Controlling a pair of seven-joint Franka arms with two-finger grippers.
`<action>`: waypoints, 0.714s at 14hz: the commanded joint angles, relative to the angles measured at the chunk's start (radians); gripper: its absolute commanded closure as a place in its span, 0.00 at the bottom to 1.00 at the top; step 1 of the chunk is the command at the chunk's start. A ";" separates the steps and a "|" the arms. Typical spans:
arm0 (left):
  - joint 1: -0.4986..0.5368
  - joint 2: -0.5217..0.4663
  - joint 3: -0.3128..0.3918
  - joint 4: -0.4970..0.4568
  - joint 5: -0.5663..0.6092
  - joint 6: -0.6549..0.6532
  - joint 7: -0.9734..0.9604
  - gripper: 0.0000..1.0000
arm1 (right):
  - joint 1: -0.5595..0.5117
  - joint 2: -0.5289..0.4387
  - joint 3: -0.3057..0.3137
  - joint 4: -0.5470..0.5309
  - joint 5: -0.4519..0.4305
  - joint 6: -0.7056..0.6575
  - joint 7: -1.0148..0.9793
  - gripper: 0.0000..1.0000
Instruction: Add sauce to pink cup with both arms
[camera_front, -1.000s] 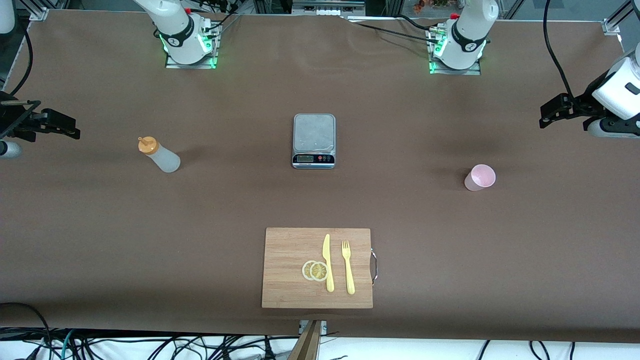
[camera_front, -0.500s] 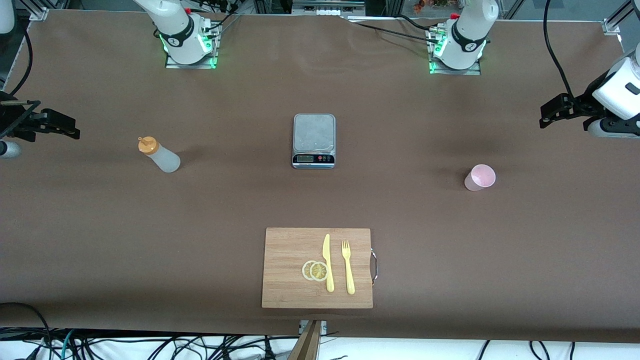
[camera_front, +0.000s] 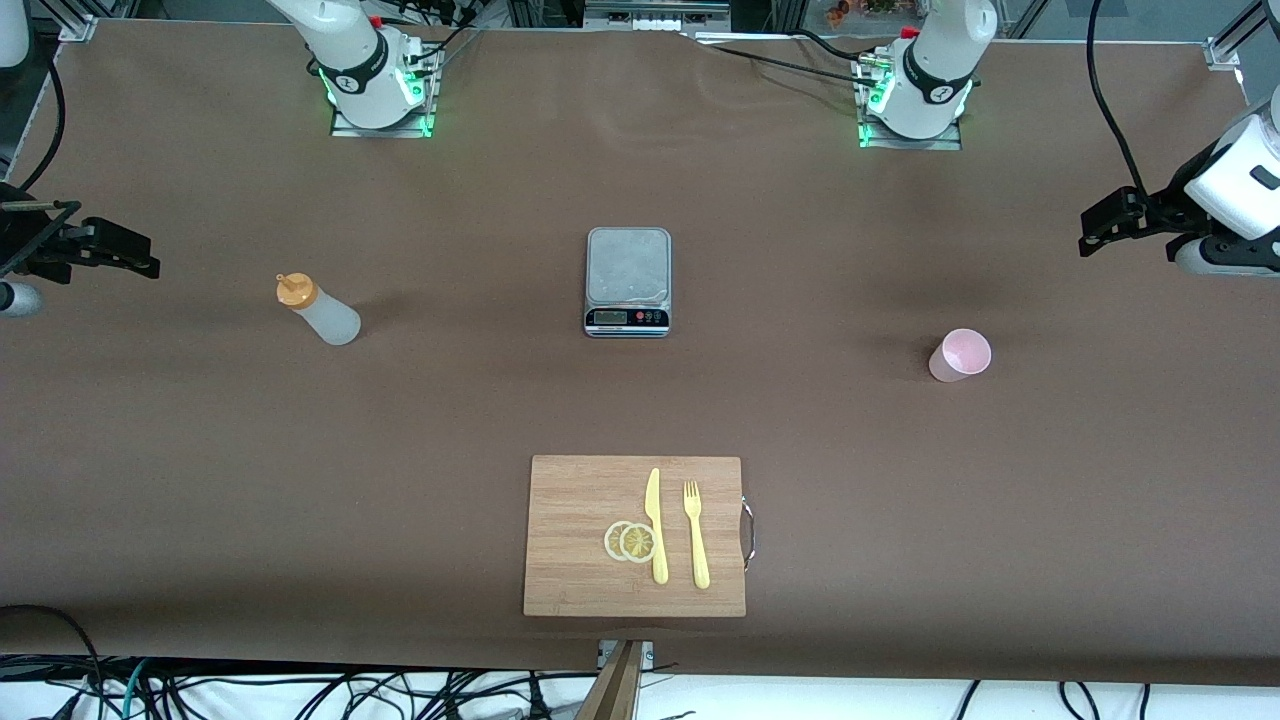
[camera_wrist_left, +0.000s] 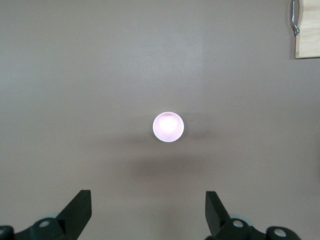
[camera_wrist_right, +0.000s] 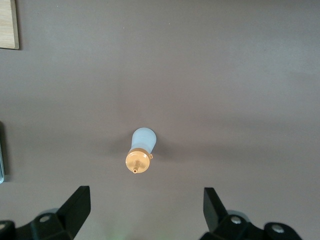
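Note:
The sauce (camera_front: 318, 312), a whitish squeeze bottle with an orange nozzle cap, stands upright on the brown table toward the right arm's end. It also shows in the right wrist view, the sauce (camera_wrist_right: 140, 149) seen from above. My right gripper (camera_front: 145, 258) (camera_wrist_right: 145, 207) hangs open and empty over bare table beside it, not touching. The pink cup (camera_front: 960, 355) (camera_wrist_left: 168, 126) stands upright toward the left arm's end. My left gripper (camera_front: 1090, 232) (camera_wrist_left: 148, 210) is open and empty over bare table, well apart from the cup.
A kitchen scale (camera_front: 627, 282) sits mid-table. A wooden cutting board (camera_front: 570, 500) lies nearer the front camera, carrying a yellow knife (camera_front: 655, 525), a fork (camera_front: 696, 535) and two lemon slices (camera_front: 629, 541). Both arm bases stand along the table's edge farthest from the camera.

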 joint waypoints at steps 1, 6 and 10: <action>0.005 -0.009 -0.001 -0.012 0.001 0.011 -0.006 0.00 | -0.008 -0.017 0.006 -0.018 -0.012 0.004 -0.004 0.00; 0.005 -0.008 -0.001 -0.014 0.004 0.011 -0.006 0.00 | -0.007 -0.017 0.006 -0.018 -0.012 0.004 -0.004 0.00; 0.005 -0.006 -0.001 -0.014 0.013 0.016 -0.003 0.00 | -0.007 -0.017 0.006 -0.018 -0.013 0.004 -0.004 0.00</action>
